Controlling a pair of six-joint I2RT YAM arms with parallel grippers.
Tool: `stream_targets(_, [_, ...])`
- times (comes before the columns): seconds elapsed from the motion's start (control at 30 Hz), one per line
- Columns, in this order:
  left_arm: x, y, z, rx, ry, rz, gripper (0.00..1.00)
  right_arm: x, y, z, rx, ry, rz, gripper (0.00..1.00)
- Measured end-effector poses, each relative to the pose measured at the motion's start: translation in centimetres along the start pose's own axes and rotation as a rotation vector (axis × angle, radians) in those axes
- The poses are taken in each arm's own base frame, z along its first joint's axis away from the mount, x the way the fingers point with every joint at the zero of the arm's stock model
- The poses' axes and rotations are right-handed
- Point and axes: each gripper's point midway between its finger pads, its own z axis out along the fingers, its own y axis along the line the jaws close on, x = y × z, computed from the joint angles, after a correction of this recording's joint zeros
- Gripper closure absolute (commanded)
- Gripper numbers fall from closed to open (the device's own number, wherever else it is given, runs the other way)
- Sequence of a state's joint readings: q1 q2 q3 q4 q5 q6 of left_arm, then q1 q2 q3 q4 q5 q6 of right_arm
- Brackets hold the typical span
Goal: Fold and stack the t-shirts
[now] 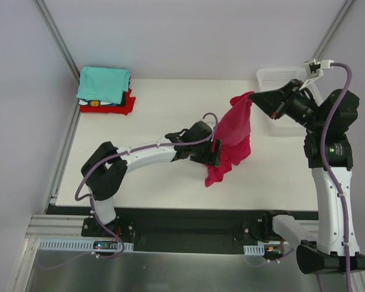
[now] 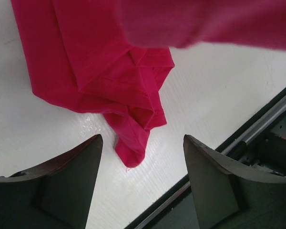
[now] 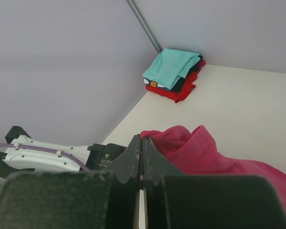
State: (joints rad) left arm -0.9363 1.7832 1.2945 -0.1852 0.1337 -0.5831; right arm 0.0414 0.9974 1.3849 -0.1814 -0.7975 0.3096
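Note:
A large magenta-pink t-shirt (image 1: 234, 137) hangs bunched from my right gripper (image 1: 253, 95), which is shut on an upper edge of the cloth (image 3: 190, 148) above the table; its jaws (image 3: 142, 138) are pressed together. The shirt's lower end trails onto the white table (image 2: 131, 150). My left gripper (image 1: 214, 152) is at the hanging shirt's left side, low over the table. It is open (image 2: 142, 137), its dark fingers (image 2: 71, 181) wide apart, with the shirt's lowest tip just ahead between them, untouched. Folded t-shirts, teal on top of dark, white and red ones (image 1: 104, 89), are stacked at the table's far left corner (image 3: 174, 74).
A white mesh basket (image 1: 280, 78) stands at the far right of the table, behind the right gripper. The table's near edge with its dark rail (image 2: 257, 136) runs close beside the left gripper. Grey walls close in the left and far sides.

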Motion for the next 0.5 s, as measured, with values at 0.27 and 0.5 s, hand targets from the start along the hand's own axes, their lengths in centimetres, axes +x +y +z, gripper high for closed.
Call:
stream_targets(0.27, [0.5, 1.9, 3.5, 0.007, 0.034, -0.031, 0.32, -0.1, 0.6, -0.8, -0.006, -0.012, 0.011, 0.99])
stream_targets(0.5, [-0.7, 2.2, 4.5, 0.025, 0.027, -0.043, 0.32, -0.3, 1.9, -1.5, -0.031, -0.02, 0.01, 0.99])
